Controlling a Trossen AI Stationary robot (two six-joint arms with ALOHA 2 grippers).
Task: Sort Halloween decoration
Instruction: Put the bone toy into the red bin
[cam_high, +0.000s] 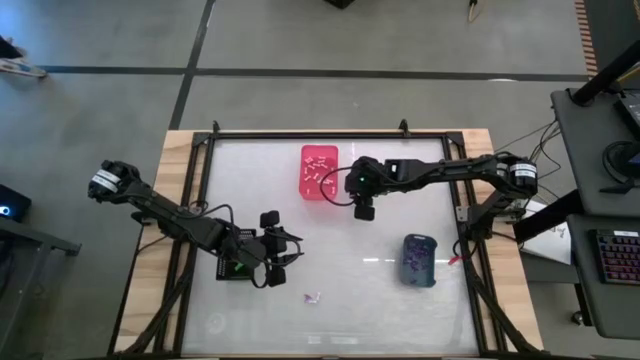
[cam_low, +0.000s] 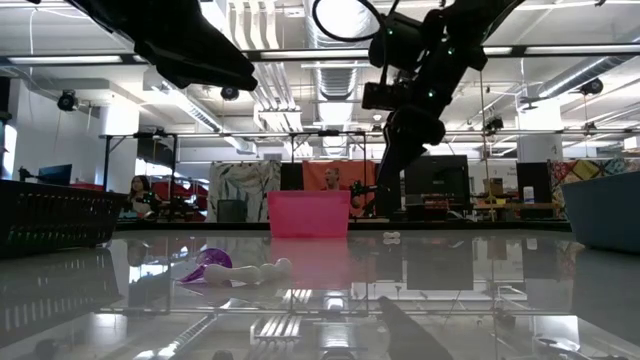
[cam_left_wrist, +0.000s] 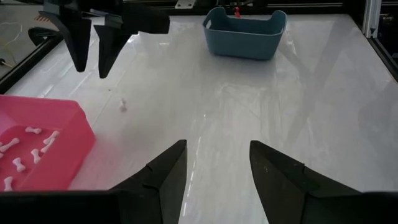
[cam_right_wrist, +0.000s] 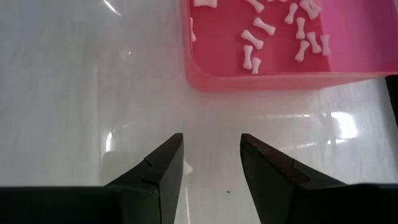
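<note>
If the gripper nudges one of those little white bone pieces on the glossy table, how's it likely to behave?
The white bone piece lying loose near the pink bin is tiny on a shiny, reflective tabletop, so it will probably skid easily. Its rounded ends suggest that it may roll or spin. It looks rigid and very light, so open fingers could flick it away.

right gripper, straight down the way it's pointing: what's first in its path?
Likely bare table. The right gripper stands open beside the pink bin, whose wall sits off to one side; a small white piece lies near one finger. Depth unclear.
</note>
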